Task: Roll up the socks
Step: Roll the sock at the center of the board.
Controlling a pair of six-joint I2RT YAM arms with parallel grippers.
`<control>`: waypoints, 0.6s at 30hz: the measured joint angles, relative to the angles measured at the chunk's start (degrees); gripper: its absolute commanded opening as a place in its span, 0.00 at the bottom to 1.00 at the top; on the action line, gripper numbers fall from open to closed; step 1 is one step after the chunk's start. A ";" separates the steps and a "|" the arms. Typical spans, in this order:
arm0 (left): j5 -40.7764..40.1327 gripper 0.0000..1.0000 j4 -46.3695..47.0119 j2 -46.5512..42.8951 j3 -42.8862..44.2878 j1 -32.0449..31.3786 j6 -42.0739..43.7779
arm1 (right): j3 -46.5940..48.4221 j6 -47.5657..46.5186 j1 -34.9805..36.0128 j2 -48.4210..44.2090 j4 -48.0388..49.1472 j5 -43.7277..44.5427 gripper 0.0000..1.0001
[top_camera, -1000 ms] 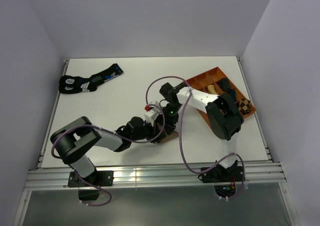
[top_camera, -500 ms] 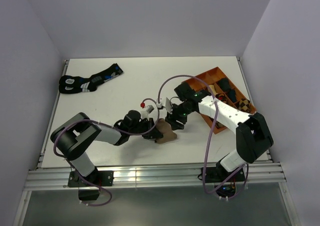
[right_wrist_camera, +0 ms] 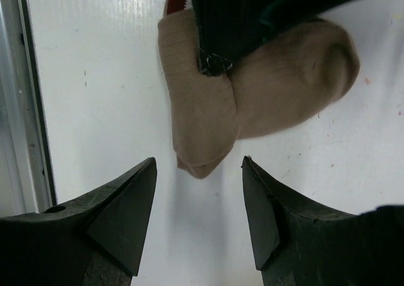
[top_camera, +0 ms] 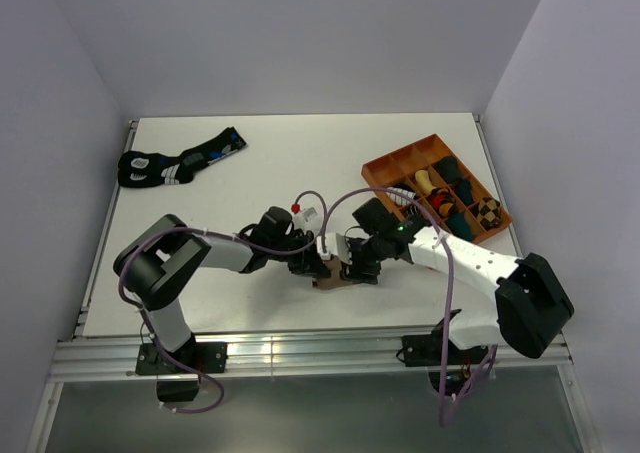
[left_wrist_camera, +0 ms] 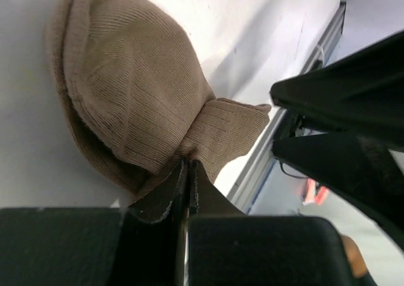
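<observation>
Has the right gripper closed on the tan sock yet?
No. The right gripper stands wide open with a gap on each side of the tan sock, which the left gripper pinches.

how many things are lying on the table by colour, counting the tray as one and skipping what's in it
tan: 1, the tan sock, bunched up
black: 1, a heap of black socks with blue and white marks; how many socks are in it is unclear
orange: 1, the orange tray
total: 3
</observation>
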 measured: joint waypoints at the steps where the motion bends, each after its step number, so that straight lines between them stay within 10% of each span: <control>1: 0.83 0.00 -1.01 0.37 0.63 0.09 -0.07 | -1.03 -0.24 0.87 -0.83 1.11 0.50 0.64; 18: 10.86 0.00 -5.35 6.03 4.79 1.62 -4.50 | -10.03 -1.36 12.52 -4.15 13.11 9.99 0.63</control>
